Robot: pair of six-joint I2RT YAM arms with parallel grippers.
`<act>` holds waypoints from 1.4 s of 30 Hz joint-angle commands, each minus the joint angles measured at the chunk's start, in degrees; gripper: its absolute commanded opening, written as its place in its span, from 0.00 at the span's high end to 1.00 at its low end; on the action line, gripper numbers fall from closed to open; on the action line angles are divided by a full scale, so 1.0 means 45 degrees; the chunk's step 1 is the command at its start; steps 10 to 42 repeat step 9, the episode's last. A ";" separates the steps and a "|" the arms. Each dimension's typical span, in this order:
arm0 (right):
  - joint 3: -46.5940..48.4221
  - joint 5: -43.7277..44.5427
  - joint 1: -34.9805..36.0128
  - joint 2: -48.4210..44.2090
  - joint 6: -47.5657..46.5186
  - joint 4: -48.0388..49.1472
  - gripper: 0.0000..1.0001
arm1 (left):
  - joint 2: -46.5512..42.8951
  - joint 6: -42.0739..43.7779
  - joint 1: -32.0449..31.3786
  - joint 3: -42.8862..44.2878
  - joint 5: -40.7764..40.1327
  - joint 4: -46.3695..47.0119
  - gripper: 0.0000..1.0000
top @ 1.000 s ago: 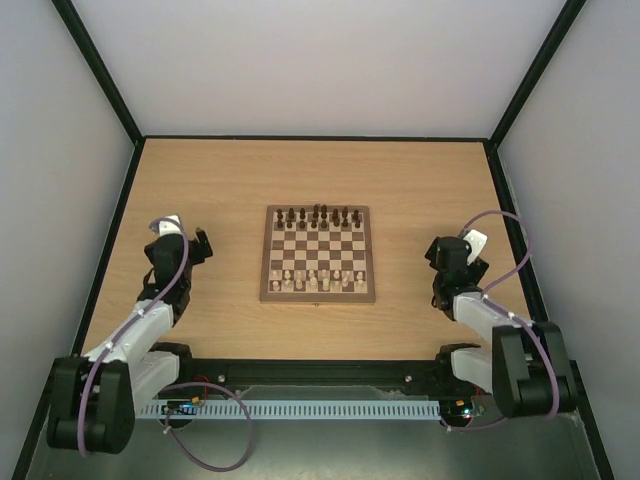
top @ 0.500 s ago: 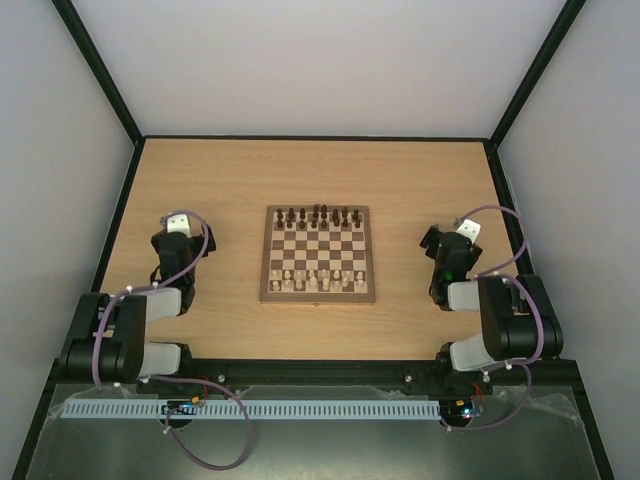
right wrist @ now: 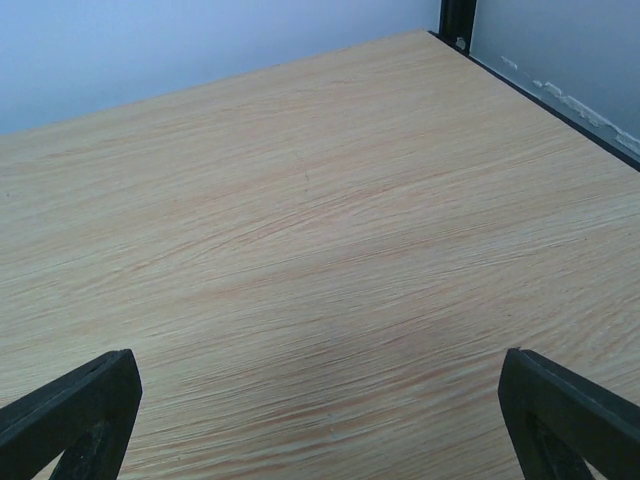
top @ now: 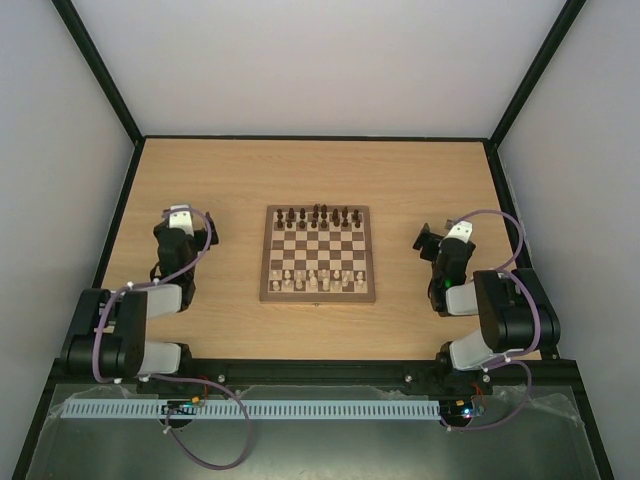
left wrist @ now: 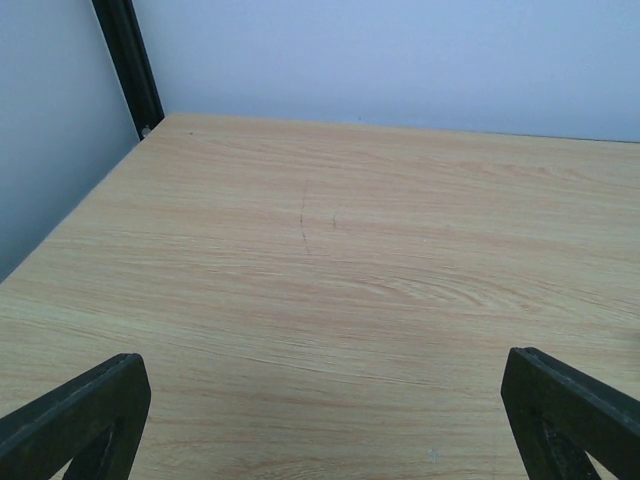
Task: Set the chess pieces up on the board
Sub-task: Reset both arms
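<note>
The board (top: pixel 318 296) lies in the middle of the table. On its far rows stand the dark brown chess pieces (top: pixel 318 215), and on its near rows the pale cream chess pieces (top: pixel 318 279). My left gripper (top: pixel 183 232) sits left of the board, apart from it. In its wrist view the left gripper (left wrist: pixel 325 430) is open, its fingers (left wrist: pixel 75 420) wide apart over bare wood. My right gripper (top: pixel 435 245) sits right of the board. Seen from the wrist, the right gripper (right wrist: pixel 320 425) is also open, its fingers (right wrist: pixel 570 415) spread with nothing between them.
Black frame posts (left wrist: pixel 125 60) and pale walls enclose the light-wood tabletop (top: pixel 230 180). A black rail (top: pixel 310 372) and a perforated cable strip (top: pixel 300 409) run along the near edge between the arm bases.
Both arms have swung their elbows forward, toward the table. The right gripper has shifted slightly left, toward the board. Both grippers stay open, and the pieces have not moved.
</note>
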 commanded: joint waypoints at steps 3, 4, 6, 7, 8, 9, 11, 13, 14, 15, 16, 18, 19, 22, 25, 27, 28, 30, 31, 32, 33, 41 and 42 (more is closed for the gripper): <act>-0.0026 0.0023 0.0019 0.0056 -0.0207 0.0914 0.01 | -0.0467 0.0219 0.0093 -0.0186 0.0454 0.0506 0.00; 0.0005 0.0019 0.0026 0.0048 -0.0198 0.0828 0.01 | -0.0477 0.0219 0.0098 -0.0204 0.0469 0.0519 0.00; 0.0131 -0.0625 0.0018 0.0114 -0.0418 0.0626 0.01 | -0.0501 0.0228 0.0093 -0.0222 0.0493 0.0548 0.01; 0.0212 -0.1293 0.0016 0.0143 -0.0735 0.0547 0.01 | -0.0501 0.0228 0.0093 -0.0241 0.0494 0.0563 0.01; 0.0217 -0.1520 0.0016 0.0127 -0.0833 0.0511 0.01 | -0.0522 0.0210 0.0104 -0.0253 0.0477 0.0560 0.00; 0.0201 -0.1554 0.0004 0.0123 -0.0855 0.0535 0.01 | -0.0525 0.0194 0.0107 -0.0262 0.0433 0.0567 0.01; 0.0201 -0.1554 0.0004 0.0123 -0.0855 0.0535 0.01 | -0.0525 0.0194 0.0107 -0.0262 0.0433 0.0567 0.01; 0.0201 -0.1554 0.0004 0.0123 -0.0855 0.0535 0.01 | -0.0525 0.0194 0.0107 -0.0262 0.0433 0.0567 0.01; 0.0201 -0.1554 0.0004 0.0123 -0.0855 0.0535 0.01 | -0.0525 0.0194 0.0107 -0.0262 0.0433 0.0567 0.01; 0.0201 -0.1554 0.0004 0.0123 -0.0855 0.0535 0.01 | -0.0525 0.0194 0.0107 -0.0262 0.0433 0.0567 0.01; 0.0201 -0.1554 0.0004 0.0123 -0.0855 0.0535 0.01 | -0.0525 0.0194 0.0107 -0.0262 0.0433 0.0567 0.01; 0.0201 -0.1554 0.0004 0.0123 -0.0855 0.0535 0.01 | -0.0525 0.0194 0.0107 -0.0262 0.0433 0.0567 0.01; 0.0201 -0.1554 0.0004 0.0123 -0.0855 0.0535 0.01 | -0.0525 0.0194 0.0107 -0.0262 0.0433 0.0567 0.01; 0.0201 -0.1554 0.0004 0.0123 -0.0855 0.0535 0.01 | -0.0525 0.0194 0.0107 -0.0262 0.0433 0.0567 0.01; 0.0201 -0.1554 0.0004 0.0123 -0.0855 0.0535 0.01 | -0.0525 0.0194 0.0107 -0.0262 0.0433 0.0567 0.01; 0.0201 -0.1554 0.0004 0.0123 -0.0855 0.0535 0.01 | -0.0525 0.0194 0.0107 -0.0262 0.0433 0.0567 0.01; 0.0201 -0.1554 0.0004 0.0123 -0.0855 0.0535 0.01 | -0.0525 0.0194 0.0107 -0.0262 0.0433 0.0567 0.01; 0.0201 -0.1554 0.0004 0.0123 -0.0855 0.0535 0.01 | -0.0525 0.0194 0.0107 -0.0262 0.0433 0.0567 0.01; 0.0201 -0.1554 0.0004 0.0123 -0.0855 0.0535 0.01 | -0.0525 0.0194 0.0107 -0.0262 0.0433 0.0567 0.01; 0.0201 -0.1554 0.0004 0.0123 -0.0855 0.0535 0.01 | -0.0525 0.0194 0.0107 -0.0262 0.0433 0.0567 0.01; 0.0201 -0.1554 0.0004 0.0123 -0.0855 0.0535 0.01 | -0.0525 0.0194 0.0107 -0.0262 0.0433 0.0567 0.01; 0.0201 -0.1554 0.0004 0.0123 -0.0855 0.0535 0.01 | -0.0525 0.0194 0.0107 -0.0262 0.0433 0.0567 0.01; 0.0201 -0.1554 0.0004 0.0123 -0.0855 0.0535 0.01 | -0.0525 0.0194 0.0107 -0.0262 0.0433 0.0567 0.01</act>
